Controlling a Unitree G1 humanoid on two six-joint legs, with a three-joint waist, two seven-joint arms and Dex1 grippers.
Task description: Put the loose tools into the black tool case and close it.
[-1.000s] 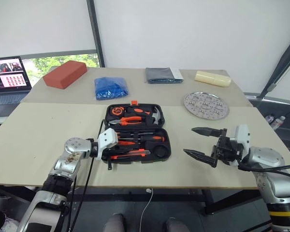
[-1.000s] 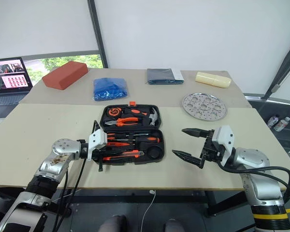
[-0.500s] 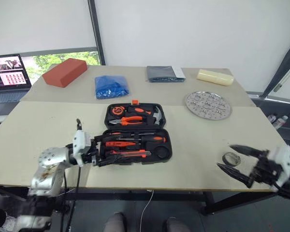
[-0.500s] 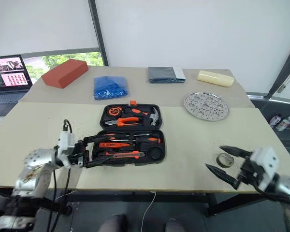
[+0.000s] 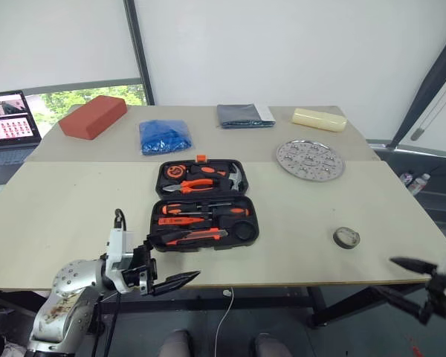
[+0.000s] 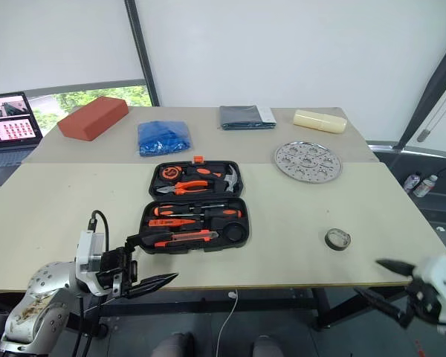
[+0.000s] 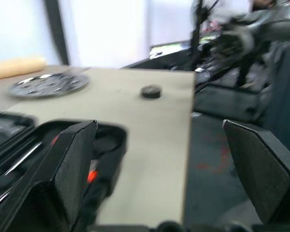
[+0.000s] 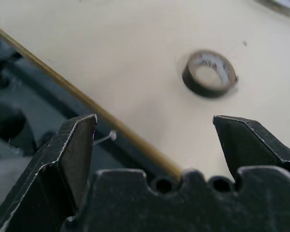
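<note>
judging progress: most of the job looks done, but the end of it is not
black tool case (image 5: pixel 204 203): lying open near the middle of the table (image 5: pixel 52 216), lid half toward the far side, orange latch at its far edge; not yet closed
tools in the lid half: orange-handled pliers, hammer and tape measure sit in their slots
tools in the near half: two orange-and-black screwdrivers (image 5: pixel 208 216), what seems to be the thin tester beside them (too fine to be sure), and the utility knife (image 5: pixel 195 236) along the near edge; all inside the shell, though whether each is pressed fully into its moulded slot cannot be told
tape roll (image 6: pixel 337 239): the one loose piece left, flat on the bare table well to the right of the case, near the front edge; a round empty recess at the case's near right corner looks like its home
left gripper (image 5: pixel 162 271): fingers spread wide, holding nothing, hanging off the front edge of the table just near the case
right gripper (image 6: pixel 390 282): fingers wide apart and empty, a little above and in front of the table's right front corner; the right wrist view looks past them at the roll
left to do: pick up the roll, seat it in the case, fold the lid over and latch it
bystanders: perforated metal plate (image 5: pixel 310 160), blue bag, folded cloth, red block and laptop, all apart from the work
</note>
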